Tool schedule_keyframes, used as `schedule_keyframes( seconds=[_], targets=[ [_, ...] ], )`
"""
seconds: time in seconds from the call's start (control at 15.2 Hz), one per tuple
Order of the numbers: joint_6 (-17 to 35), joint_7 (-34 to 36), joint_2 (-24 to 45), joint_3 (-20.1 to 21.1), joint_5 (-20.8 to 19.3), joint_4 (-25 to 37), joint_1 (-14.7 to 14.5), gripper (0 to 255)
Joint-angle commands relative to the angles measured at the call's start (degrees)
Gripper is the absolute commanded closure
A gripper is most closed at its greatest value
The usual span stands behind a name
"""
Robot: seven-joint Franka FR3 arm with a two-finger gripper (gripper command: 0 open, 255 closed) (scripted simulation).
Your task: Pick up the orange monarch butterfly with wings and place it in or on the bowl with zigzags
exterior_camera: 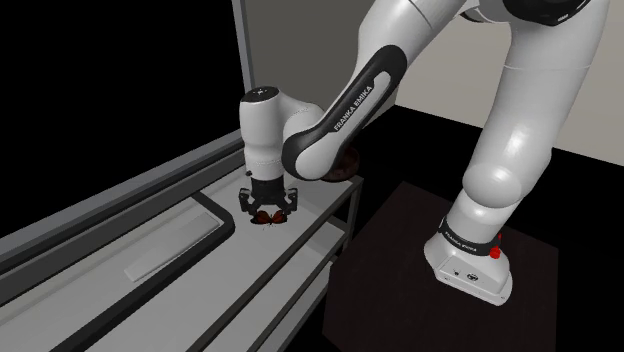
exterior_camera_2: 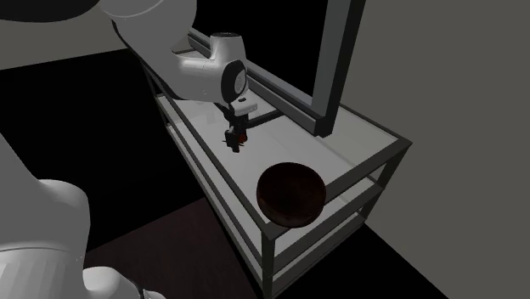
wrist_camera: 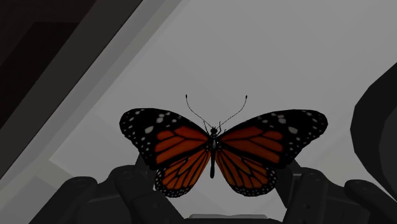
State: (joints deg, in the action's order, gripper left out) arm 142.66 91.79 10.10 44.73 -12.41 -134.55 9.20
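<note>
An orange and black monarch butterfly with white-dotted wing edges lies flat on the grey table top. My black gripper stands straight down over it, and the fingers touch the outer edges of its lower wings on both sides. From the shoulder view the butterfly shows as a small red spot between the fingertips of the gripper. The dark brown round bowl sits near the table's front edge, a short way from the butterfly; its pattern is too dark to make out.
A raised grey rail and an upright post run along the table's back side. A shallow dark-rimmed recess lies in the table top beyond the gripper. The table has a lower shelf, and black areas surround it.
</note>
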Motion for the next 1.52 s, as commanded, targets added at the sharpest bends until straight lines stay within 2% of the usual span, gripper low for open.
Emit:
schedule_keyframes(
  seconds=[0.0, 0.13, 0.86, 1.45],
  targets=[
    [0.0, 0.0, 0.0, 0.0, 0.0, 0.0, 0.0, 255],
    [0.0, 0.0, 0.0, 0.0, 0.0, 0.0, 0.0, 255],
    [-7.6, -7.4, -8.7, 2.6, 10.4, 1.9, 2.1, 255],
    [-14.7, -11.6, -14.7, 2.1, 16.1, 4.9, 2.2, 255]
  ],
)
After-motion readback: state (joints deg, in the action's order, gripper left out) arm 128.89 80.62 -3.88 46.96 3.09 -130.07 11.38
